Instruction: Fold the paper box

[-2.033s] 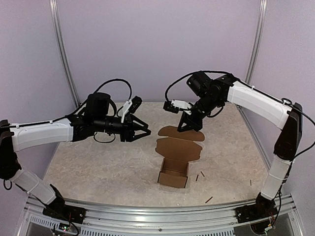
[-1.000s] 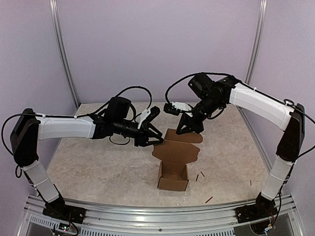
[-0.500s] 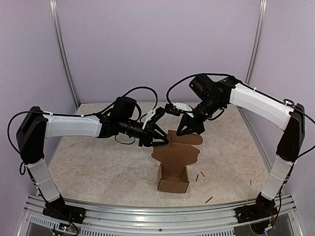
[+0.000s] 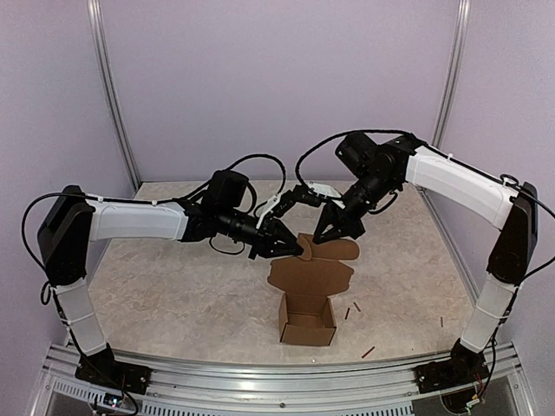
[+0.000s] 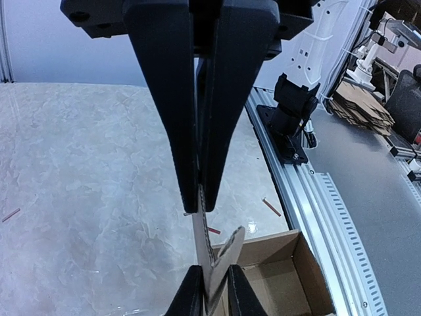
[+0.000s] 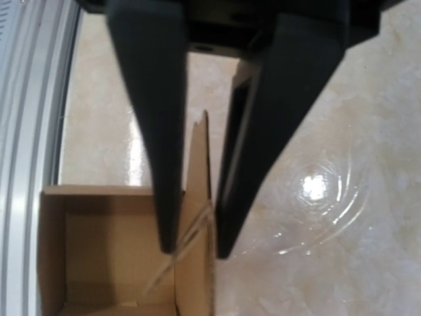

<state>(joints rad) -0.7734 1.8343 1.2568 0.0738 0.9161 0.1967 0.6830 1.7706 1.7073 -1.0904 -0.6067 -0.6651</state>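
Observation:
The paper box (image 4: pixel 308 321) is brown cardboard and stands open near the table's middle. Its lid panel (image 4: pixel 310 273) leans back, with a rounded flap (image 4: pixel 336 249) at the far edge. Both grippers meet at that flap. My left gripper (image 4: pixel 297 250) comes in from the left, and in the left wrist view its jaws (image 5: pixel 199 209) pinch the flap's thin edge above the open box (image 5: pixel 276 276). My right gripper (image 4: pixel 323 237) reaches down from the right. In the right wrist view it (image 6: pixel 195 250) straddles the upright flap (image 6: pixel 200 164) beside the box cavity (image 6: pixel 105 257).
A few small dark sticks (image 4: pixel 368 352) lie on the marble top near the box, and one red stick (image 5: pixel 271 207) lies by the rail. An aluminium rail (image 4: pixel 277 373) runs along the near edge. Purple walls and metal posts (image 4: pixel 111 95) enclose the back.
My left arm has reached right to the flap and closed its jaws on the edge. The right gripper has kept its hold, and the lid and box have shifted slightly nearer.

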